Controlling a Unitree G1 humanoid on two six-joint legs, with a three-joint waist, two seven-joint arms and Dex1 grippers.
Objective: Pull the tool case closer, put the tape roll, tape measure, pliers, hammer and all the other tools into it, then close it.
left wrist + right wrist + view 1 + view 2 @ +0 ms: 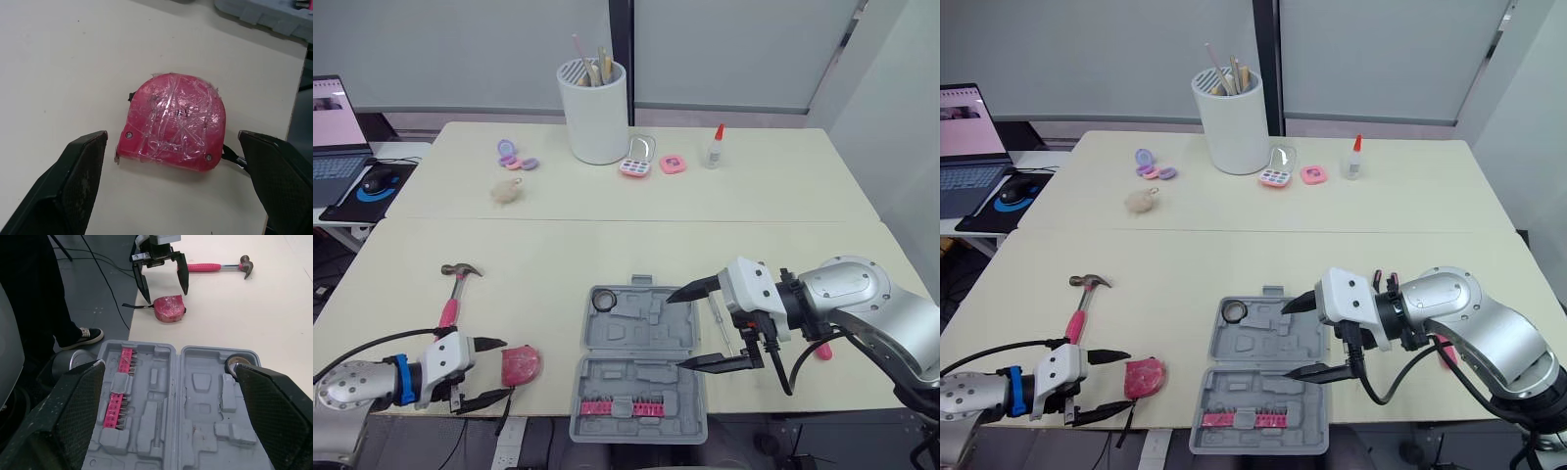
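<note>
**Operator:** What does the head camera give you?

**Robot:** The tool case [639, 367] lies open and flat at the near edge of the table [607, 245]. A row of pink bits [607, 406] sits in the half closest to me. The tape roll [603, 300] is in the far left corner pocket of the other half. My right gripper [673, 332] hovers over the right part of the case, its two fingers spread wide. Just left of the case, the pink tape measure [521, 364] lies on the table. My left gripper [509, 367] is spread too, with a fingertip on either side of the measure's end nearest my arm. The hammer [456, 290] lies farther back on the left, head away from me, well apart from the case. A pink handle [823, 351] peeks out beside my right arm, but I cannot tell which tool it is.

**Operator:** And the left wrist?

**Robot:** The tape measure lies flat near the table's edge, between my fingers [80, 181]. Neither touches it, and bare table shows in both gaps.

**Operator:** The right wrist?

**Robot:** My parted fingers [73, 411] frame the open case. The bits are in one half and the tape roll is in a corner pocket of the other. Beyond the case I see my left gripper at the tape measure, and the hammer past that.
</note>
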